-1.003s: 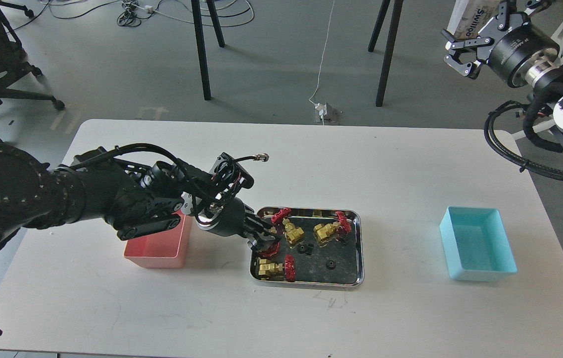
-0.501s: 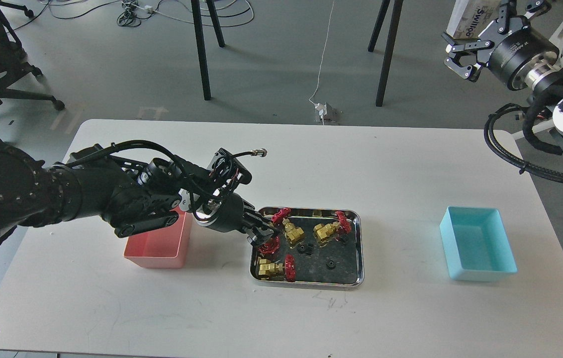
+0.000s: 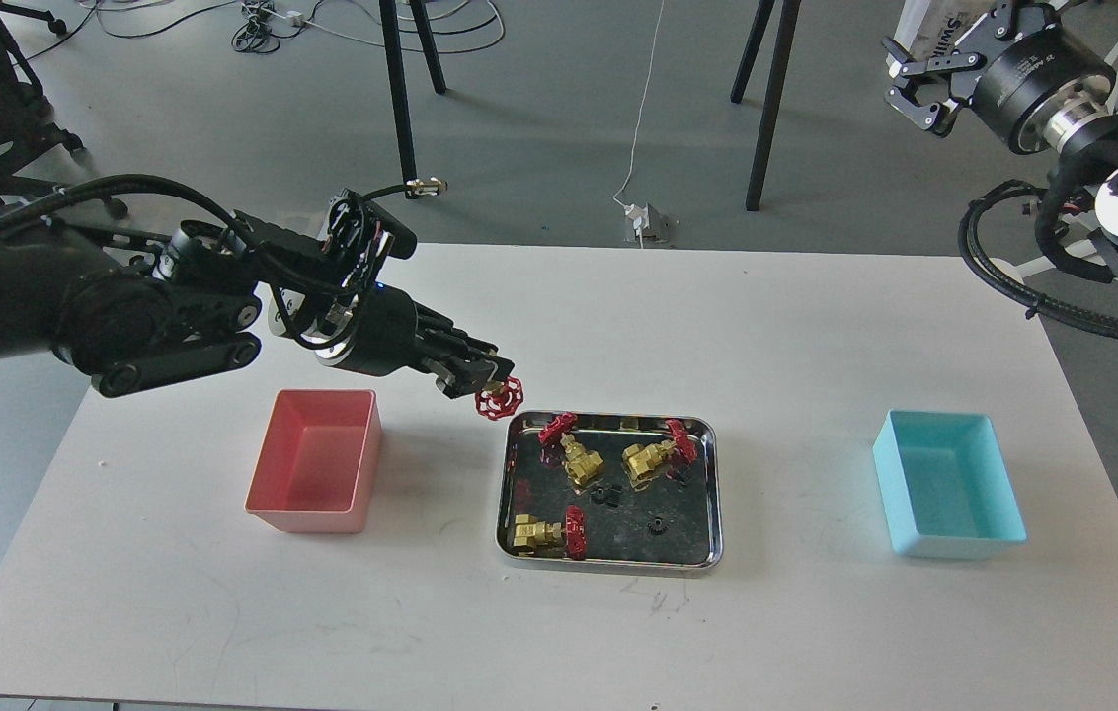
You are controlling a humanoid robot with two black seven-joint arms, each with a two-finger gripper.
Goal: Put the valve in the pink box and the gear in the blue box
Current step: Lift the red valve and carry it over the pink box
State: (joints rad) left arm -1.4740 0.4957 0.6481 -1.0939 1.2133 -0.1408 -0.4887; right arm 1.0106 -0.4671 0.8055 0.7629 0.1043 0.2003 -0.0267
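My left gripper (image 3: 482, 378) is shut on a valve (image 3: 499, 397), whose red handwheel hangs below the fingertips, lifted above the table just left of the steel tray (image 3: 707, 494). Three more brass valves with red handwheels (image 3: 569, 457) (image 3: 656, 455) (image 3: 549, 531) lie in the tray with tiny black gears (image 3: 603, 494) (image 3: 656, 526). The pink box (image 3: 317, 474) stands empty below and left of the held valve. The blue box (image 3: 949, 484) stands empty at the right. My right gripper (image 3: 905, 84) is raised at the top right, away from the table, fingers apart.
The white table (image 3: 559, 632) has its far edge well beyond the tray. Chair and table legs (image 3: 401, 109) and cables (image 3: 643, 118) are on the floor behind. My right arm's cable loops (image 3: 1023, 286) hang over the table's right edge.
My left gripper has risen out of the tray with a valve and drawn back up and to the left. The pink box, earlier partly covered by the arm, now shows fully.
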